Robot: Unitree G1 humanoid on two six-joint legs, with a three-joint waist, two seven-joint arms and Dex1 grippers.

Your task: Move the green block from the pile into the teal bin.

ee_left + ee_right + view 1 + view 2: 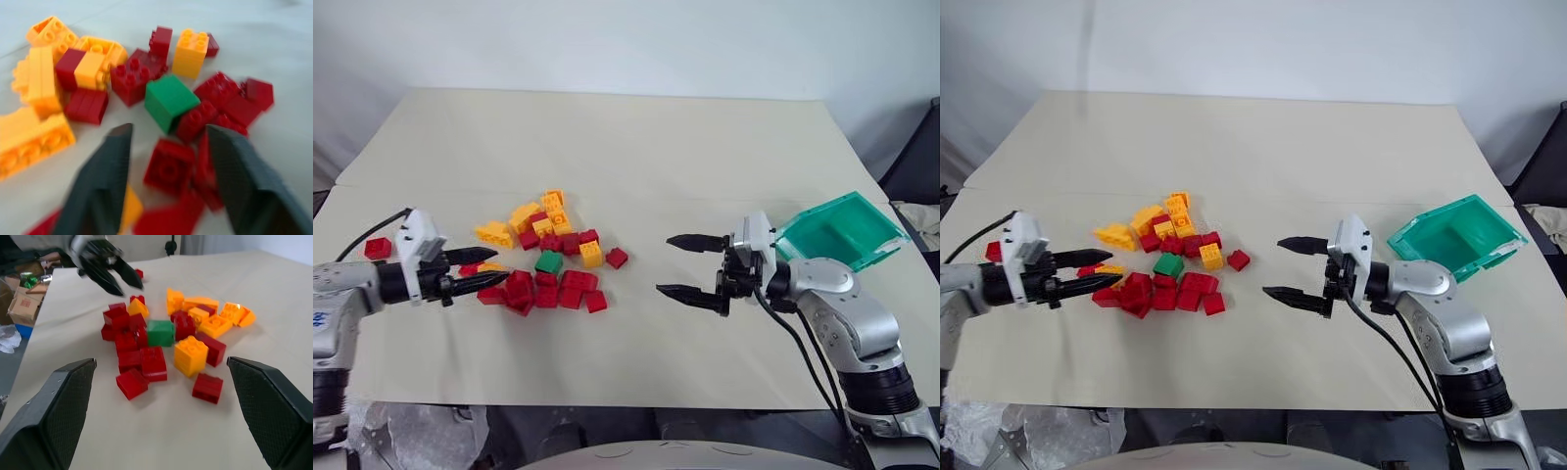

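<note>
A small bright green studded plastic block [548,261] sits within the loose pile of red and yellow-orange plastic bricks [543,257], left of centre in the head views, on a pale cream-covered desk [636,147]. Red bricks touch it on several sides, and a yellow-orange brick lies just beside it toward the right of the frame. One red brick [378,248] lies apart at the far left edge.

The left gripper [480,269] is at the left edge of the pile, its two black fingers pointing right toward the bricks. Its jaws stand spread with nothing between them; in the left wrist view the green block lies just beyond the fingertips, untouched.

The right gripper [690,266] is right of centre, pointing left toward the pile and well apart from it. Its jaws are spread wide and empty.

The translucent teal rectangular plastic bin [842,231] sits tilted at the right side of the frame, just behind the right arm, with no brick visible in it.
</note>
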